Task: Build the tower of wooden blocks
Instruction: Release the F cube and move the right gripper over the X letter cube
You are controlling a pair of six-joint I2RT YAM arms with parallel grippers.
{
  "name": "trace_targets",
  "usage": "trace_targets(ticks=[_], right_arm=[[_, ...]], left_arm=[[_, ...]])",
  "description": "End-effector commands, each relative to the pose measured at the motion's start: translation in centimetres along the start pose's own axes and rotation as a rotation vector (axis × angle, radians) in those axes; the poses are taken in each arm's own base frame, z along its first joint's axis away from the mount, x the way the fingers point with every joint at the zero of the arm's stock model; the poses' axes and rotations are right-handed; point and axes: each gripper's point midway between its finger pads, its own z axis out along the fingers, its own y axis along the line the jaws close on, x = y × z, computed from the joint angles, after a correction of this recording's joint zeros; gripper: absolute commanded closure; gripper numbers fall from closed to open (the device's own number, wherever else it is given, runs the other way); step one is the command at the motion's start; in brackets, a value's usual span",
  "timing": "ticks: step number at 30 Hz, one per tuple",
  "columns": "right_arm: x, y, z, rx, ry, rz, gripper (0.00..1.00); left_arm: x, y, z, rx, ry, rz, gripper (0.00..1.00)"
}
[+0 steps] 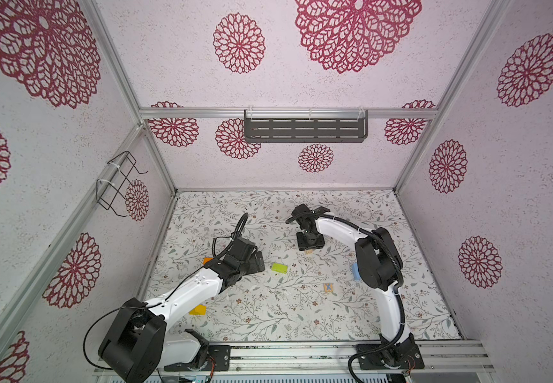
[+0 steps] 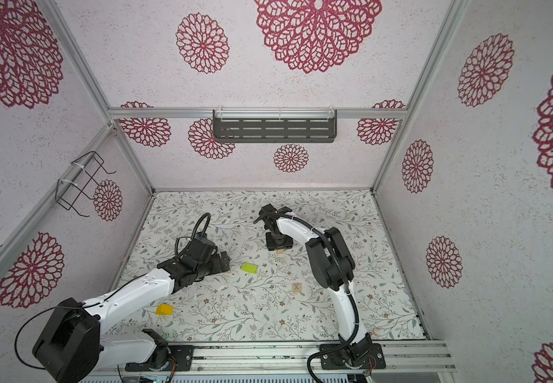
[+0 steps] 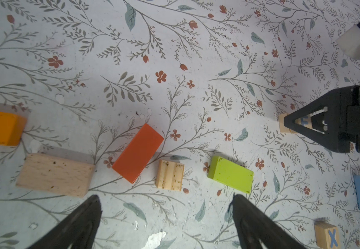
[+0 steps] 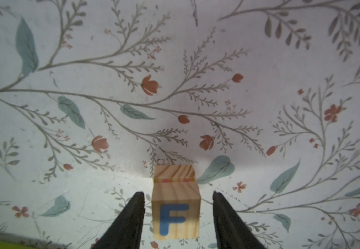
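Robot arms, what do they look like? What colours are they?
Both the left arm and the right arm have smooth white shells with chunky black joints. A ribbed black cable loops along each. The fingers are black, pointed wedges; seen side-on they are open triangles.

**Two Blue Letters on Wooden Cubes**

Blue capital F, printed on the near face of a natural-wood cube (image 4: 175, 217), bottom centre of the right wrist view, upright and sharp. Faint red marks on the wood just above it in frame, with too little shown to read.

Blue capital X on the upward face of a second natural-wood cube (image 3: 328, 236), lower right corner of the left wrist view. Same cube (image 1: 329, 287) small, low and right of centre in both top views, X just legible.

At the right edge of the left wrist view, halfway down, a scrap of blue lettering on a partly covered wood block (image 3: 283, 126), not readable.
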Motion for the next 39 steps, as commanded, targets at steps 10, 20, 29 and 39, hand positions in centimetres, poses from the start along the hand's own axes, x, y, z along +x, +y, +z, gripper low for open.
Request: trace_targets(ticks=[10,20,29,39], right_arm=[[1.9,-2.8,-8.6,-0.028,-0.129,0.044,0.54],[10.8,-5.6,-8.8,-0.054,-0.129,0.104,0.55],[15.3,-5.2,-6.9,-0.077,-0.118,0.121,0.54],[16.4,-4.2,-4.2,-0.078,-0.087,0.102,0.52]], left_arm=[[-0.9,-2.3,-2.7,0.046,-0.003,0.014,0.03],[2.5,-5.9,-3.0,0.027,0.021,0.095,0.03],[6.8,-7.5,-1.6,0.004,0.063,0.14,0.03],[8.8,-7.6,-0.4,0.011,0.099,0.132,0.03]])
